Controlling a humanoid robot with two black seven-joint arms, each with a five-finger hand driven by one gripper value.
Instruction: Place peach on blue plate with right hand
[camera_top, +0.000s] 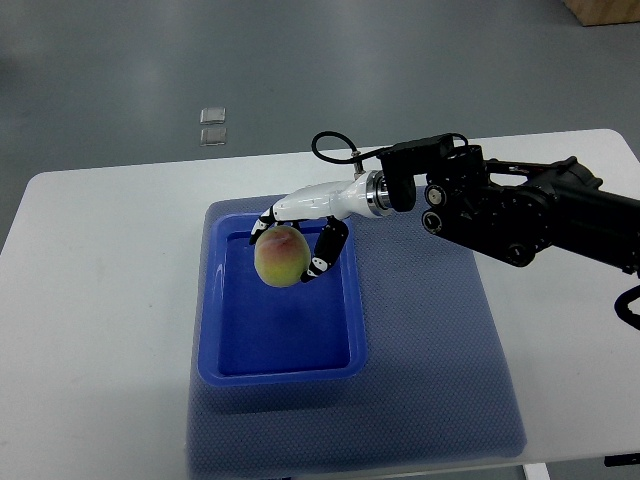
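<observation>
A: Tray first, from the left: shallow blue rectangular plastic plate (222, 300) on a blue-grey mat (440, 360), white table (90, 300) beneath.

B: Round yellow-pink peach (281, 256) hangs over its upper part, right hand (300, 235) clasped around it.

A: Handling?

B: Probably light, soft-skinned, bruisable, prone to rolling. Grip wide at the middle, gently.

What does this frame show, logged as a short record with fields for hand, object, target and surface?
active hand: right hand, arm entering from the right edge
grasp: fingers curled around the peach
peach position: over the far part of the blue plate
plate contents: nothing else visible in it
plate rests on: blue-grey mat on a white table
left hand: not in view
</observation>
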